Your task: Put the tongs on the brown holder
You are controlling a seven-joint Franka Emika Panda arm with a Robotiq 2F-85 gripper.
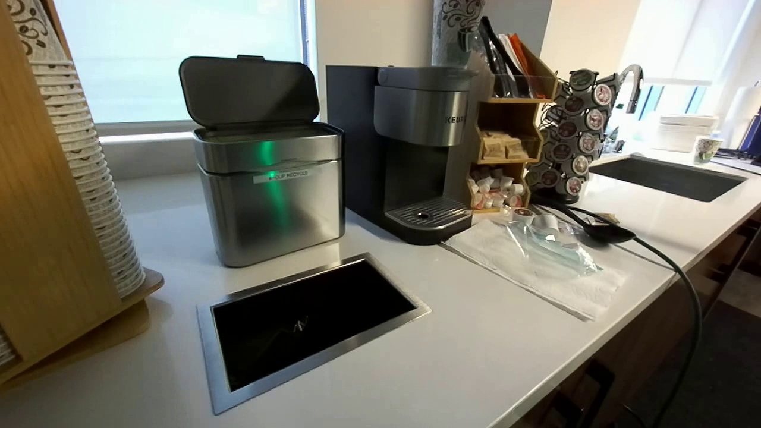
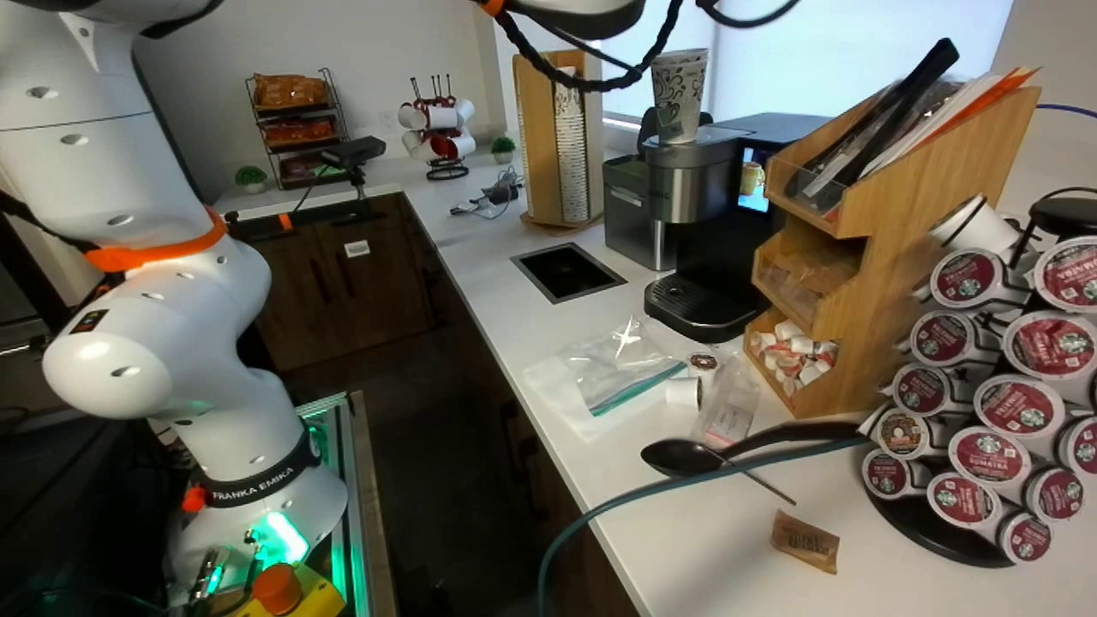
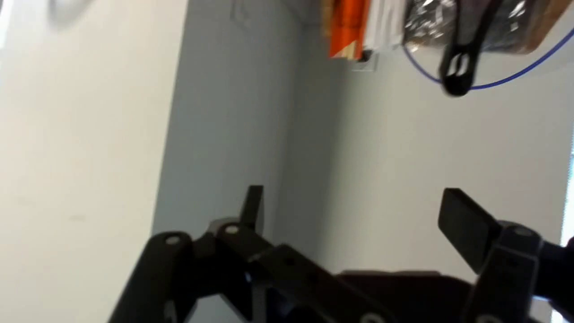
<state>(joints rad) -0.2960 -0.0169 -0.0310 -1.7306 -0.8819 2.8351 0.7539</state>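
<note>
- In an exterior view: tongs (image 2: 894,111) lean in the top compartment of the brown holder (image 2: 938,248); black spoon (image 2: 681,458) lies on the counter (image 2: 711,548).
- In an exterior view: brown holder stands just beside the coffee machine (image 1: 419,116), tongs poking out up top.
- Wrist view: gripper (image 3: 354,197) unclenched, fingers (image 3: 468,226) spread wide; tongs well apart from them, upper right.

The white counter (image 1: 464,351) has a metal-framed opening (image 1: 321,356) and carries a metal bin (image 1: 273,214), a coffee machine (image 1: 419,119), the brown holder (image 2: 883,308) just beside it, a pod rack (image 2: 930,538) and a wooden cup stand (image 1: 65,238). A paper towel (image 1: 505,255) lies near the coffee machine, a black spoon (image 2: 681,458) and a brown packet (image 2: 806,542) near the pod rack. A dark cord (image 2: 653,490) crosses it, perhaps without touching.
</note>
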